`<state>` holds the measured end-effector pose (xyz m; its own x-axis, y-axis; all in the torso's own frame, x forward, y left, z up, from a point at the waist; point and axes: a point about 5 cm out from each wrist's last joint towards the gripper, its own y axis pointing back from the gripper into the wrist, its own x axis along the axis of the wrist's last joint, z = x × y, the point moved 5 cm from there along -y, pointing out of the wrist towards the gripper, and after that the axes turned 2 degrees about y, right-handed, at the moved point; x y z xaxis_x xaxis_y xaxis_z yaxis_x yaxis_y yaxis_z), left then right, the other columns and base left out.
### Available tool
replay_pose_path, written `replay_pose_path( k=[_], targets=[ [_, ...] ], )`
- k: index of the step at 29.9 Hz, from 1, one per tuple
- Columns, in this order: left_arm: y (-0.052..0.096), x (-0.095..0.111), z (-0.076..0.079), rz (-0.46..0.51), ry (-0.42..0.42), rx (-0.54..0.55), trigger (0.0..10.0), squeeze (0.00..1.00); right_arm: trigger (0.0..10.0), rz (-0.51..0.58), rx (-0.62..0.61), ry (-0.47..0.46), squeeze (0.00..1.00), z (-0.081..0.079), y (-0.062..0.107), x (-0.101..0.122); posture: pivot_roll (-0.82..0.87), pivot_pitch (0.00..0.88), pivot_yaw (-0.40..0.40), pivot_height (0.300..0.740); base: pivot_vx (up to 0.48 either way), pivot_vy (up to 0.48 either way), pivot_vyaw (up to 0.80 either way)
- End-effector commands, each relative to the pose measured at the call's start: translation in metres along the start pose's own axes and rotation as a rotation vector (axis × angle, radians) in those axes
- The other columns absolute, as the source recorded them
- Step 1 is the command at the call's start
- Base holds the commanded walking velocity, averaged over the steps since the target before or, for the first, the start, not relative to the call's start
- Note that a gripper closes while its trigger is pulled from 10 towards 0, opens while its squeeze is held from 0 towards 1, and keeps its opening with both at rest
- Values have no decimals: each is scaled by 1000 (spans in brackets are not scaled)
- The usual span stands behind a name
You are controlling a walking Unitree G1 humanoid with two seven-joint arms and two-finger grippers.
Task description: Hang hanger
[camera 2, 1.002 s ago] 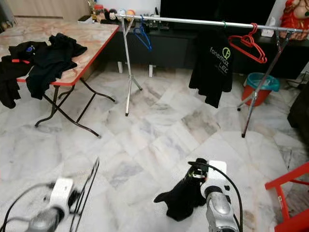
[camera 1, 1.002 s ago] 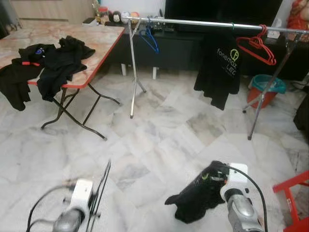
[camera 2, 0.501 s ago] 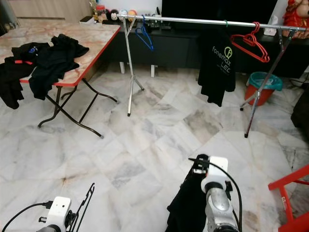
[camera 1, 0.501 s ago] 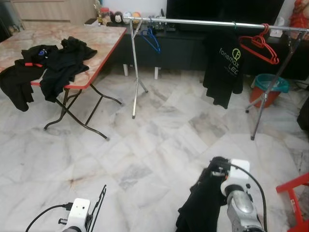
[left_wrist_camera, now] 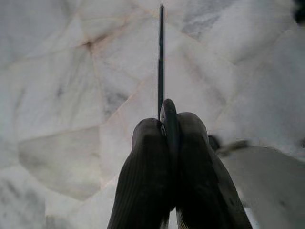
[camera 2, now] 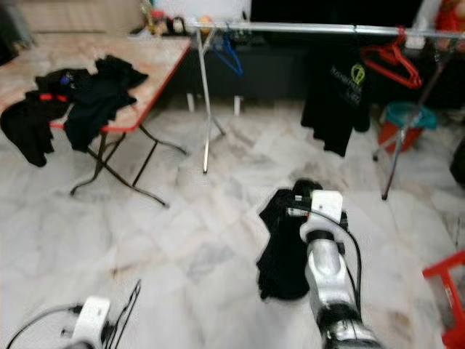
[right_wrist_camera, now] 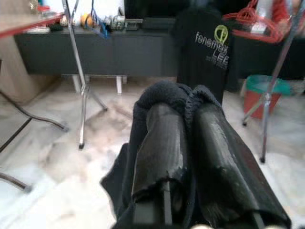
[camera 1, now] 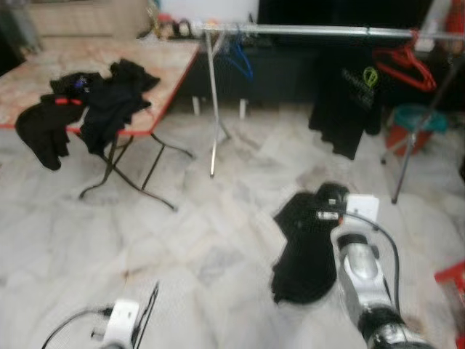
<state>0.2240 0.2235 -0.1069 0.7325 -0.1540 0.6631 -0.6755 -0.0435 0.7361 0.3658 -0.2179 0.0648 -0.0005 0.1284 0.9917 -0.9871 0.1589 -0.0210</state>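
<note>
A thin black hanger (left_wrist_camera: 161, 57) is pinched between the fingers of my left gripper (left_wrist_camera: 167, 119), low at the bottom left over the marble floor; the same hanger (camera 1: 151, 313) stands edge-on beside that wrist. Out in front of me, my right gripper (right_wrist_camera: 186, 102) is shut on a black garment (camera 1: 301, 247), which droops from its fingers. Beyond, a silver clothes rail (camera 1: 305, 30) carries a blue hanger (camera 1: 241, 59), a black printed T-shirt (camera 1: 352, 98) and a red hanger (camera 1: 407, 69).
A folding table (camera 1: 167, 80) with a red edge stands at the left with a heap of black clothes (camera 1: 87, 105) on it. A teal and red bucket (camera 1: 410, 123) sits under the rail's right end. A red frame (camera 1: 454, 280) juts in at the right edge.
My right arm has lifted the black garment up and forward, and it now hangs longer. The view has shifted and blurred. The left gripper stays low with the hanger.
</note>
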Motion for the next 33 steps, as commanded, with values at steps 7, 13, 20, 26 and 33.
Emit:
replay_pose_path(
  k=[7, 13, 20, 26, 33],
  targets=[
    [3, -11, -9, -41, -7, 30, 10000, 0, 10000, 43, 31, 3, 0, -17, -6, 14, 44, 0, 30, 740, 0, 434, 0],
    [3, -14, -9, -54, -8, 32, 10000, 0, 10000, 47, 30, 9, 0, -17, -7, 15, 49, 0, 26, 740, 0, 433, 0],
    [6, -23, -11, -78, -6, 34, 10000, 0, 10000, 53, 38, 11, 0, -20, -8, 17, 52, 0, 21, 740, 0, 436, 0],
    [7, -29, -10, -100, -6, 34, 10000, 0, 10000, 56, 44, 18, 0, -21, -9, 19, 46, 0, 18, 740, 0, 436, 0],
    [7, -29, -7, -98, -6, 25, 10000, 0, 10000, 63, 48, 26, 0, -22, -10, 20, 21, 0, 21, 740, 0, 435, 0]
  ],
)
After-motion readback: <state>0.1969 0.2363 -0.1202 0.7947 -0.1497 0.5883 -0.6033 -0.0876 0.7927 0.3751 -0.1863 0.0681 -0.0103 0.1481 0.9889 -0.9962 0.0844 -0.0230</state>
